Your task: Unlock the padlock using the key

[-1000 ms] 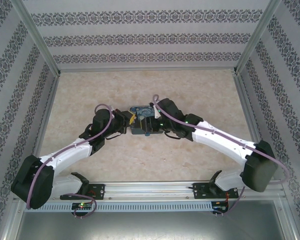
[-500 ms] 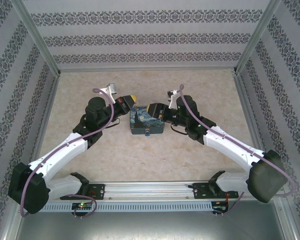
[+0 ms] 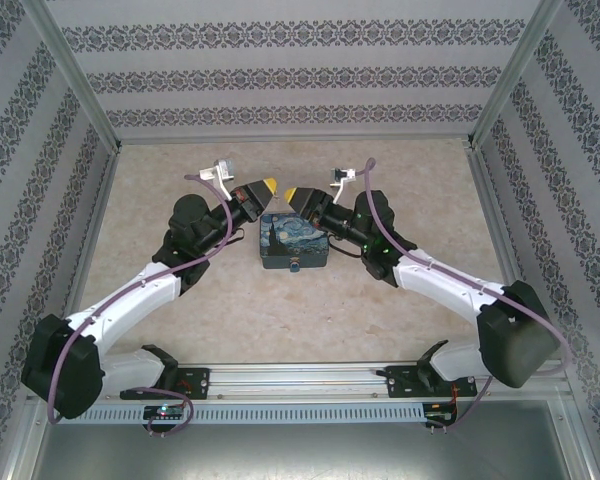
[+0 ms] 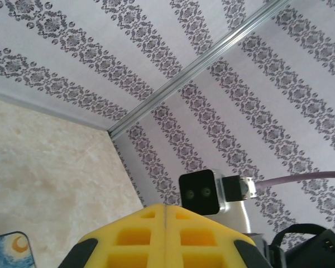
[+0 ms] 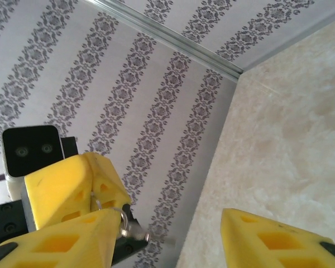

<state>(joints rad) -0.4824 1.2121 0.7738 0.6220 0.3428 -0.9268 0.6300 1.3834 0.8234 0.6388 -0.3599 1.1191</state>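
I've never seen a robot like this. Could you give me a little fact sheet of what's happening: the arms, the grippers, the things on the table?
Setting: marbled tabletop, patterned walls
Left gripper: held above the table, yellow fingers shut
Right gripper: facing it, fingers apart
Between them: small metal piece with a ring, seemingly pinched at the left gripper's tip; key or padlock, cannot tell
On the table: blue night-sky tin, below both grippers, not touched by either

White-black arms, yellow tools, purple cables
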